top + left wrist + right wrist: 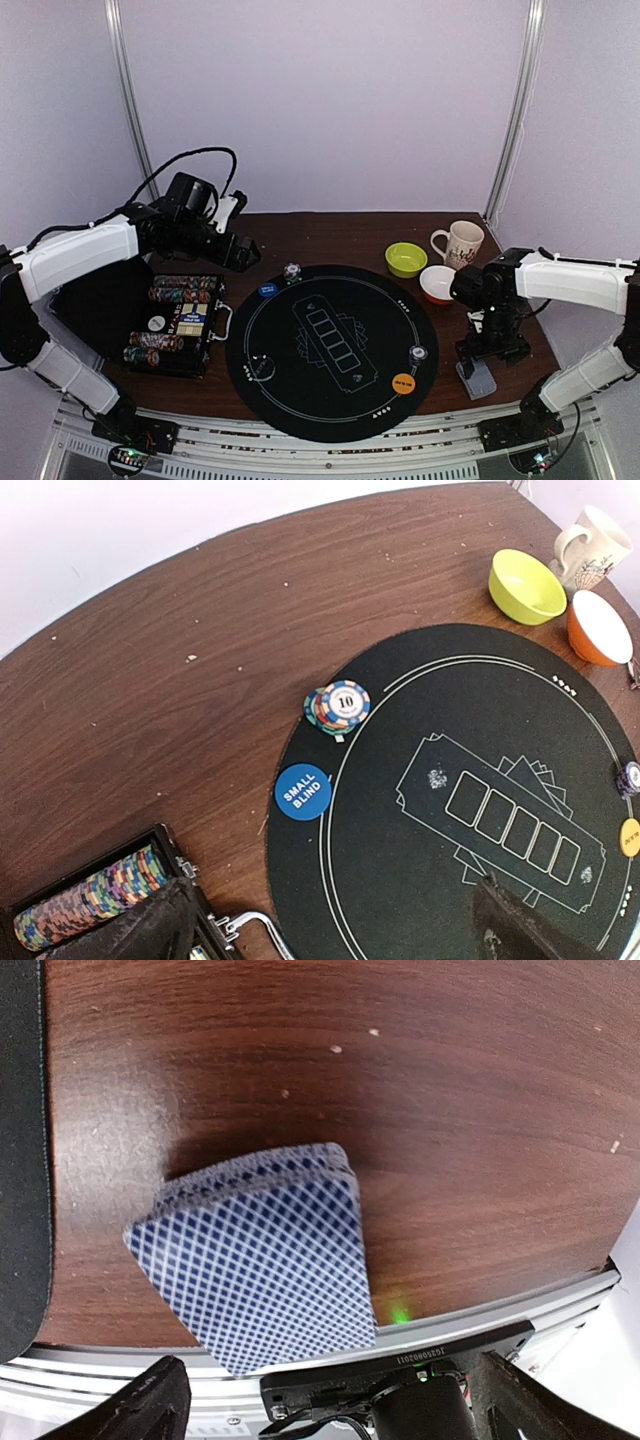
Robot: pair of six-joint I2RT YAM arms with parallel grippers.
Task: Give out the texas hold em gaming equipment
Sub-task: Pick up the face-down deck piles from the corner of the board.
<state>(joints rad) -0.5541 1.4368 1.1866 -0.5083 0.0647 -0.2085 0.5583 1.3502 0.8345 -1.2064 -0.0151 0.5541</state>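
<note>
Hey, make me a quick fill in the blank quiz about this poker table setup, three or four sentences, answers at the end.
The blue disc at the edge of the mat reads SMALL ____.
The top chip of the chip stack shows the number ____.
The deck lies face ____ on the wood.
The mat's printed row has ____ card boxes.
Answers: BLIND; 10; down; five.

A chip stack [338, 708] and blue disc [303, 791] lie partly on the mat [420, 880].
</note>
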